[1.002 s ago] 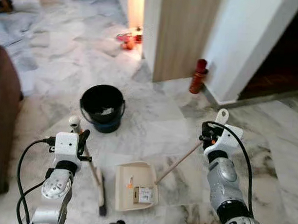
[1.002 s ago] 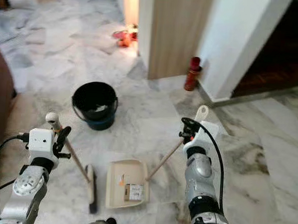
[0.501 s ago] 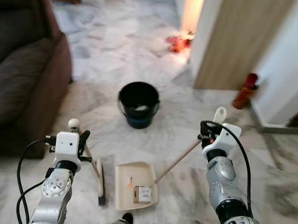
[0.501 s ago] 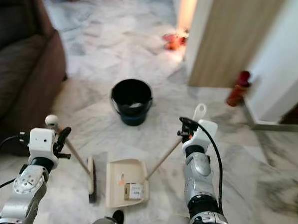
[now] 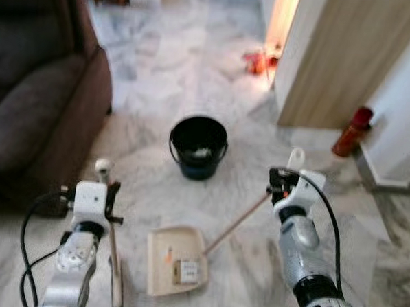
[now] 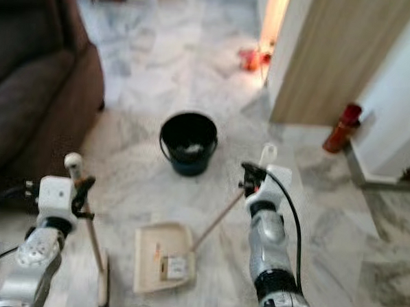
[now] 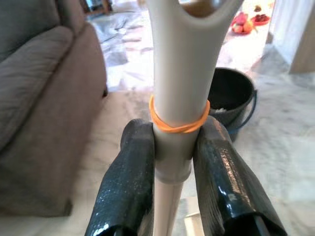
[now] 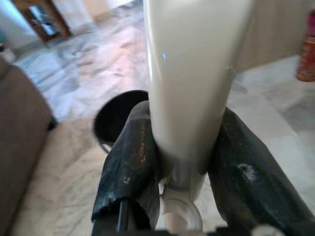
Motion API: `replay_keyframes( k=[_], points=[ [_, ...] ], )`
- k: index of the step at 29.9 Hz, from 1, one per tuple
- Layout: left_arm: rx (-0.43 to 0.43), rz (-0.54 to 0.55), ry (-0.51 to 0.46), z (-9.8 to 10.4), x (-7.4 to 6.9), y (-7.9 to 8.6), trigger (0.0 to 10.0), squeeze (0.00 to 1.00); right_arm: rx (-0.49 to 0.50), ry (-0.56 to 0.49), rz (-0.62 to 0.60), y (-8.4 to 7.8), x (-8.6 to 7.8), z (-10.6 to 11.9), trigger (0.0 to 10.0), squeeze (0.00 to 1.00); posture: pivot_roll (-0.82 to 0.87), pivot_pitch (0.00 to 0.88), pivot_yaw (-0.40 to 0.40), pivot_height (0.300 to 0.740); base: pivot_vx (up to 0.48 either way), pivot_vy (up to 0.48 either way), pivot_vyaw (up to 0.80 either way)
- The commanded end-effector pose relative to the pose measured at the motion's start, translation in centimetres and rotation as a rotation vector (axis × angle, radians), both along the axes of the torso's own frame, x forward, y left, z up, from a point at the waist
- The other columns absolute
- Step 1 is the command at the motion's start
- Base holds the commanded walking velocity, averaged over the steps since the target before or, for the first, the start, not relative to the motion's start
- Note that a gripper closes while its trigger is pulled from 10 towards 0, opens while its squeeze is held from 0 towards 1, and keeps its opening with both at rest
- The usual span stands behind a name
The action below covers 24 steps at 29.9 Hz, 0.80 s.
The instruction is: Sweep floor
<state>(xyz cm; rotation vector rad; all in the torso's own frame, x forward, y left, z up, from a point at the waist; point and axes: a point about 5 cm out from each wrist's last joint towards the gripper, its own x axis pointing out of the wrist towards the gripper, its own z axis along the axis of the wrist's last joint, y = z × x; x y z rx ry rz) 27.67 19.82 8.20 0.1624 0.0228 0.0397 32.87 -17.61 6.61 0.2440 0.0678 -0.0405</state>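
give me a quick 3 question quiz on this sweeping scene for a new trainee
1. True or false: the dustpan already holds some litter.
2. What is the left gripper shut on?
A. the bucket's handle
B. the broom handle
C. the sofa's arm
3. Fill the gap: the black bucket stands on the marble floor between the dustpan and the ______ door panel.

Key
1. True: a small box lies in the pan.
2. B. Its two black fingers clamp the pale handle just below an orange rubber band; the right gripper clamps the dustpan handle.
3. wooden
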Motion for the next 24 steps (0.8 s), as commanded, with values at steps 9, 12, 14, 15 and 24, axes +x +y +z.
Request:
replay_keyframes(
  k=[9, 12, 14, 15, 24],
  points=[
    [0.011, 0.020, -0.010, 0.40, -0.02, 0.86, 10.0, 0.00, -0.013, -0.059, 0.024, 0.76, 0.72, 1.40, 10.0, 0.00, 0.16, 0.132, -0.010, 0.740, 0.294, 0.000, 0.15],
    [0.012, 0.019, -0.010, 0.41, 0.00, 0.87, 10.0, 0.00, -0.015, -0.056, 0.022, 0.78, 0.72, 1.37, 10.0, 0.00, 0.16, 0.134, -0.009, 0.740, 0.292, 0.000, 0.80],
    [0.012, 0.019, -0.010, 0.43, 0.01, 0.87, 10.0, 0.00, -0.014, -0.055, 0.022, 0.78, 0.73, 1.37, 10.0, 0.00, 0.16, 0.135, -0.009, 0.740, 0.292, 0.000, 0.80],
    [0.012, 0.018, -0.010, 0.44, 0.02, 0.89, 10.0, 0.00, -0.013, -0.055, 0.022, 0.80, 0.74, 1.37, 10.0, 0.00, 0.16, 0.137, -0.008, 0.740, 0.296, 0.000, 0.80],
    [0.013, 0.017, -0.006, 0.40, 0.07, 0.91, 10.0, 0.00, -0.022, -0.037, 0.033, 1.07, 0.61, 1.02, 10.0, 0.00, 0.16, 0.149, -0.007, 0.740, 0.295, 0.000, 0.06]
  ],
)
